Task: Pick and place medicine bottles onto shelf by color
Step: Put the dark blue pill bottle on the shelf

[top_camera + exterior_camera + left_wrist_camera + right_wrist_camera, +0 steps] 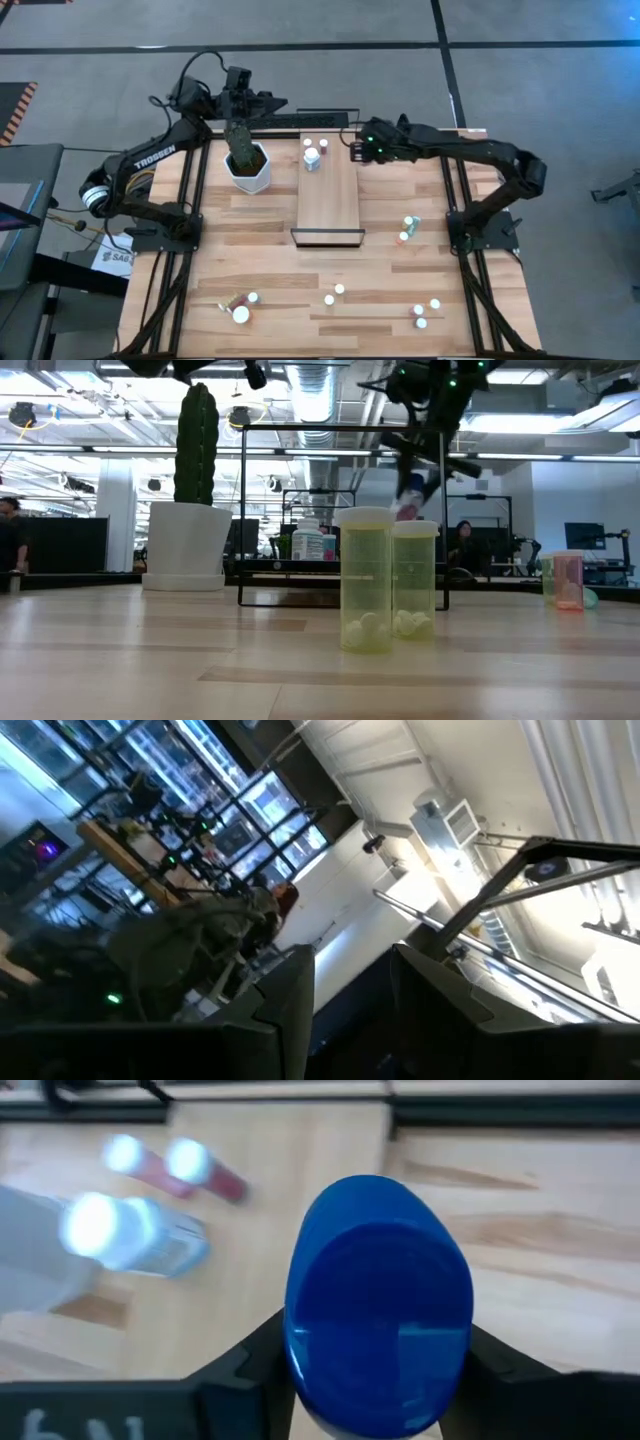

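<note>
In the right wrist view our right gripper (375, 1380) is closed on the blue bottle (378, 1348), its dark fingers pressing the bottle's two sides just below the rounded blue cap. In the high view this gripper (356, 149) sits a little right of centre in the upper part of the frame, at the right edge of the shelf (331, 205). On the shelf's upper end we see a white bottle (312, 158) and two small reddish ones (314, 144).

We judge the blue bottle to be rigid, light plastic with a smooth, fairly slippery wall. It is wider than the others, so a hold across the body under the cap, as now, looks safest; squeezing the cap alone could let it twist.

Our left gripper (268, 101) waits at the upper left, above the cactus pot (247, 167), its fingers parted and holding nothing.

More small bottles lie scattered over the desk (270, 260) at lower left, bottom centre and right, including two pale green ones (390, 590) standing close to the low camera.
</note>
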Action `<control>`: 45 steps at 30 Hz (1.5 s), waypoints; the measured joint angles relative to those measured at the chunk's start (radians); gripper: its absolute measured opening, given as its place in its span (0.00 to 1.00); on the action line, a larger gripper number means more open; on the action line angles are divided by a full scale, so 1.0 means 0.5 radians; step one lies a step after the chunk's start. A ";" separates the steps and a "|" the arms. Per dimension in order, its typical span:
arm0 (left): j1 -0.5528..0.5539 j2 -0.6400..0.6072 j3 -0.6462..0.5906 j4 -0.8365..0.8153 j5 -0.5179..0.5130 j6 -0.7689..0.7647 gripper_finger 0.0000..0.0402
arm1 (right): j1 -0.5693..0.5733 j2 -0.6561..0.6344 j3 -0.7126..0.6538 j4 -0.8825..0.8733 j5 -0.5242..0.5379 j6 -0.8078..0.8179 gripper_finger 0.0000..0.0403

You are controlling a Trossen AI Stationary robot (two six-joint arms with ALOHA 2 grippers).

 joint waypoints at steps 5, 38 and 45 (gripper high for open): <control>-0.101 -0.011 0.000 0.101 0.010 -0.081 0.30 | 0.011 0.206 0.166 -0.023 -0.003 -0.132 0.55; -0.274 -0.390 0.000 0.203 -0.100 -0.049 0.30 | -0.243 0.945 0.747 -0.078 -0.253 -0.953 0.52; -0.274 -0.390 0.000 0.203 -0.101 -0.035 0.30 | -0.282 0.945 0.750 0.008 -0.252 -1.013 0.54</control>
